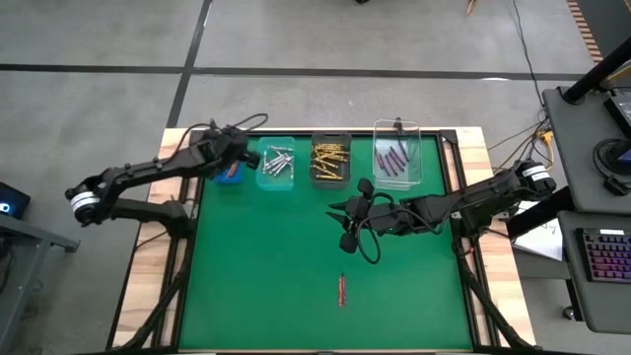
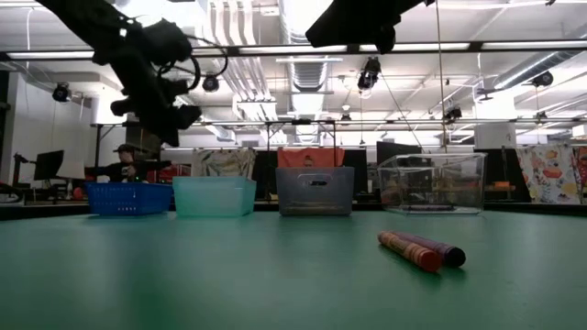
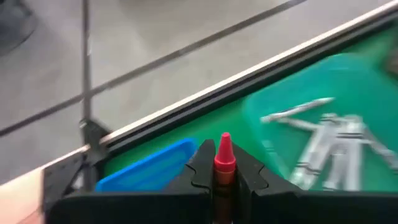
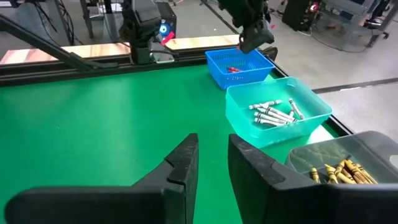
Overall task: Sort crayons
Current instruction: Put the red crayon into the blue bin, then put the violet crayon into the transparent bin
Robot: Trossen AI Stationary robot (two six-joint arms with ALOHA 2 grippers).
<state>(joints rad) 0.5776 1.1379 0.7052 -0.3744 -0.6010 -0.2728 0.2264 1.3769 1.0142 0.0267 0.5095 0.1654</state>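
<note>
Step in hand, judged from the layout: dropping a red crayon point(image 3: 224, 163) into the blue bin point(image 1: 230, 175). Best done by centring over the bin's opening, lowering until the tip clears the rim, and only then letting go, so nothing bounces out onto the green surface point(image 1: 276, 266).

Nearest the left gripper point(image 3: 222, 177): jaws closed tight on that red crayon, clamped on both sides, pointed tip sticking out ahead. Just beyond and below the jaws, the blue bin, with at least one red crayon already inside in the right wrist view. One bin further along, the teal bin point(image 4: 278, 111) of silver-grey crayons point(image 4: 273, 112).

Right gripper point(image 4: 211, 163): waiting near mid-surface, jaws parted by a narrow gap, holding and touching nothing. Ahead of those jaws, the bin row: gold-orange crayons point(image 4: 339, 170) in the grey bin point(image 1: 330, 161) closest, purple crayons point(image 1: 391, 158) in the clear bin point(image 1: 397, 157) off to one side.

Well behind the right jaws, toward the surface's near edge, loose crayons point(image 2: 422, 249) lying side by side, touching, not yet sorted.
</note>
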